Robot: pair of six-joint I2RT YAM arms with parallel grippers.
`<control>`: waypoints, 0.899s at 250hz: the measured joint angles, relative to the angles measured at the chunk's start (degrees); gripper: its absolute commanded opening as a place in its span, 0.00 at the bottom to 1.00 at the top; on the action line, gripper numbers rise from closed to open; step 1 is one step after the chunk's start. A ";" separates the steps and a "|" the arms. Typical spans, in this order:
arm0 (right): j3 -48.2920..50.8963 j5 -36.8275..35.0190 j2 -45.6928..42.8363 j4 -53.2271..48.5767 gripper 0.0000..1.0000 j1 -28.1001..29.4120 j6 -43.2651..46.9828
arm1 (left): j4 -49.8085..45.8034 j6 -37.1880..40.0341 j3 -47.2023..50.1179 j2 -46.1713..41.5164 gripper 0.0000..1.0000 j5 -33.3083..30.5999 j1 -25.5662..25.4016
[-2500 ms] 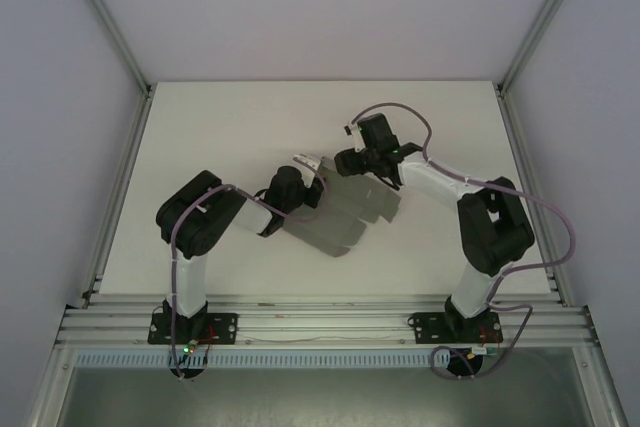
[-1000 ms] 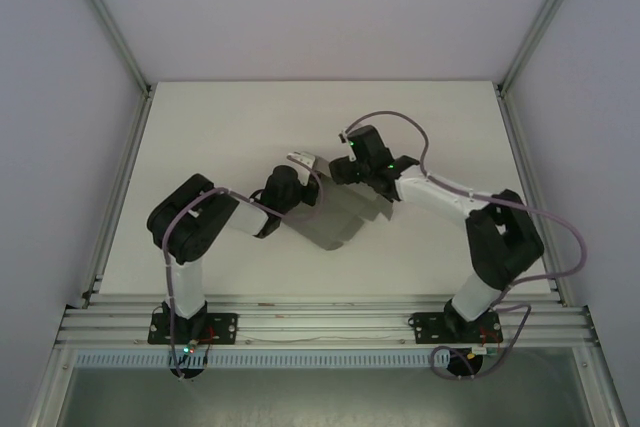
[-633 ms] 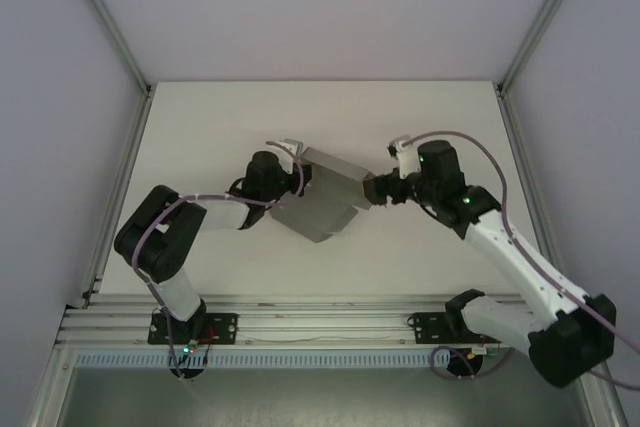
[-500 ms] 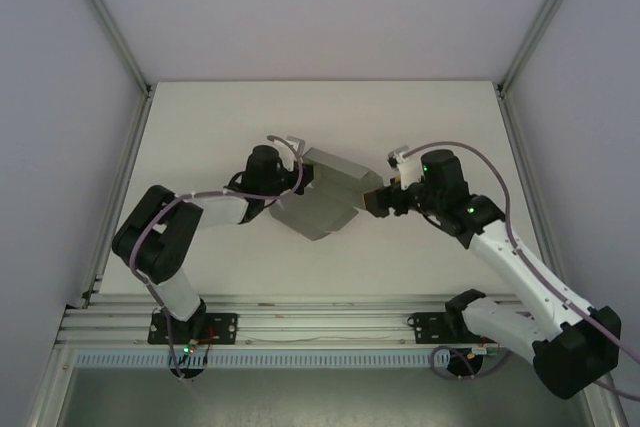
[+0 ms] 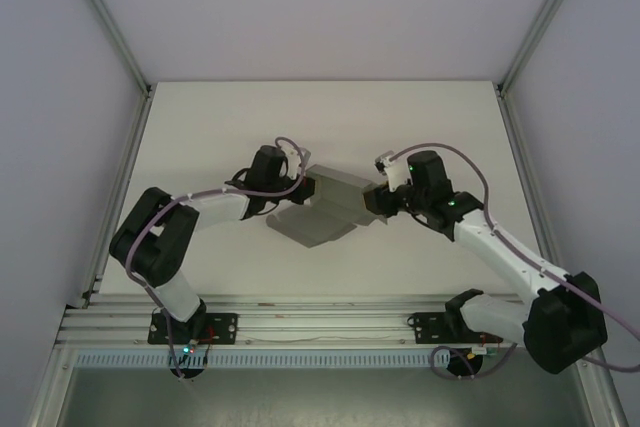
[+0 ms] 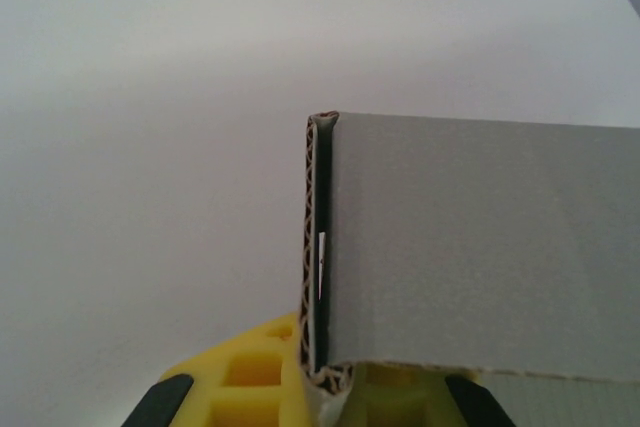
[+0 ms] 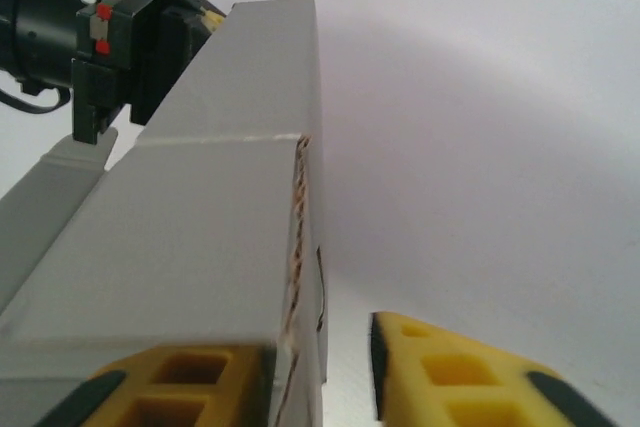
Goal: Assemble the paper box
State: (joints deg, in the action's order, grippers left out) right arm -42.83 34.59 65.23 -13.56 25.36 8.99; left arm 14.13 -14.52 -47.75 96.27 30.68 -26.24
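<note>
The grey paper box (image 5: 322, 209) is at the middle of the surface (image 5: 220, 117). The left claw (image 6: 318, 387) is clamped on one wall; the right claw (image 7: 322, 377) straddles the opposite wall, parted, a gap beside one finger

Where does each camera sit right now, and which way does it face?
Top external: above and behind the bases, looking down on the white table; both arms meet at the grey folded cardboard box.
Left wrist: on the left arm, facing along the left gripper, clamped on the box's corrugated edge.
Right wrist: on the right arm, right gripper astride the box, facing the left gripper.
Shared: all show the box.
</note>
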 measured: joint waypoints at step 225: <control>-0.13 -0.90 8.46 7.67 0.00 1.01 4.42 | 14.49 -3.50 2.40 8.90 0.09 -2.78 0.81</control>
State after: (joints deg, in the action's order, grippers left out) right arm -42.96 33.69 73.69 -5.89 26.37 13.41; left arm 28.62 -18.02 -45.34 105.16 27.90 -25.43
